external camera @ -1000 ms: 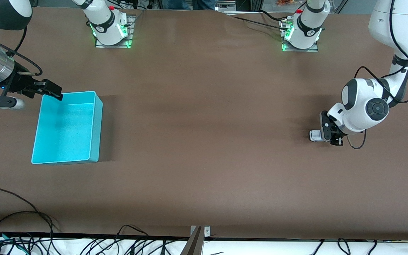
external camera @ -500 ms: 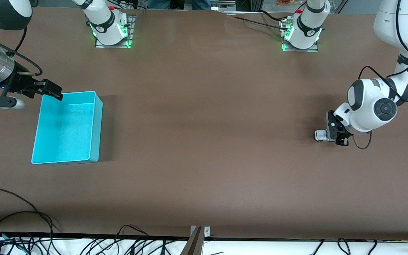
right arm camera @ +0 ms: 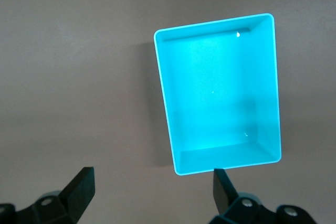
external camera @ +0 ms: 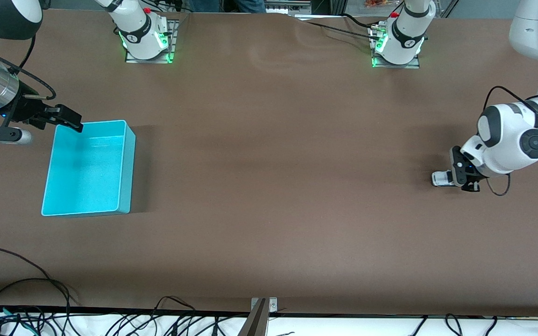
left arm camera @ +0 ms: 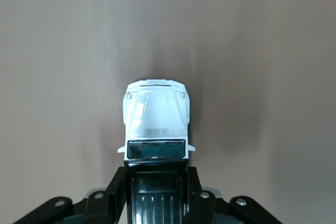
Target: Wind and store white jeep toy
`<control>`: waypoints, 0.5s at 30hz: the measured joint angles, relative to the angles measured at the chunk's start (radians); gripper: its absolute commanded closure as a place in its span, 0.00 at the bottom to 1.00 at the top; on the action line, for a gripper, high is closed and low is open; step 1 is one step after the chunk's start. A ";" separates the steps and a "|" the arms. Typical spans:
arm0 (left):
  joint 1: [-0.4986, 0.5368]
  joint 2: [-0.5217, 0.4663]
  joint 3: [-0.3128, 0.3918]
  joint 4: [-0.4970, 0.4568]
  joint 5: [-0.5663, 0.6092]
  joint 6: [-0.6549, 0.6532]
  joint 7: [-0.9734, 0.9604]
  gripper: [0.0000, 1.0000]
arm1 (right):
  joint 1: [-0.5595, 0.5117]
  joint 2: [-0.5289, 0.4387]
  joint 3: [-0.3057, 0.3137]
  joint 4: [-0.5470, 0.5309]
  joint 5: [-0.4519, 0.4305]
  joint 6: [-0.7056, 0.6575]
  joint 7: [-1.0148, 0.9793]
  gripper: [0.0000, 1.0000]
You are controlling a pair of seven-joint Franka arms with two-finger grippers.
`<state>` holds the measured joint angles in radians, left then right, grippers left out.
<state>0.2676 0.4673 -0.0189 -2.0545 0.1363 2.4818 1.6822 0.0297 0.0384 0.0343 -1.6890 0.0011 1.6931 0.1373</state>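
Your left hand (external camera: 461, 179) low at the left arm's end of the brown desk (external camera: 269, 186), fingers clamped on the white jeep toy (left arm camera: 156, 119) by its black rear, your right hand (right arm camera: 152, 190) waiting wide open, empty, over the cyan bin (external camera: 87, 168)

Cyan bin on a brown desk

The open cyan bin (external camera: 87, 169) sits on the brown desk (external camera: 269, 186) toward the right arm's end; black cables (external camera: 21, 298) trail along the desk's nearest edge.
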 measured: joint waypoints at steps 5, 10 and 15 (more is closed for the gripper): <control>0.045 0.012 0.000 0.019 0.000 0.000 0.041 0.95 | 0.000 0.000 0.000 0.000 0.000 0.000 0.000 0.00; 0.088 0.025 0.000 0.040 0.000 0.000 0.082 0.94 | 0.000 0.000 0.000 0.000 0.000 0.000 0.000 0.00; 0.121 0.038 0.000 0.061 0.000 -0.001 0.122 0.94 | 0.000 0.000 0.000 0.000 0.000 0.000 0.000 0.00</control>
<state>0.3891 0.5058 -0.0192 -1.9932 0.1364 2.4806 1.8038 0.0297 0.0383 0.0344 -1.6890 0.0012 1.6931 0.1373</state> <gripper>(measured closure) 0.511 0.000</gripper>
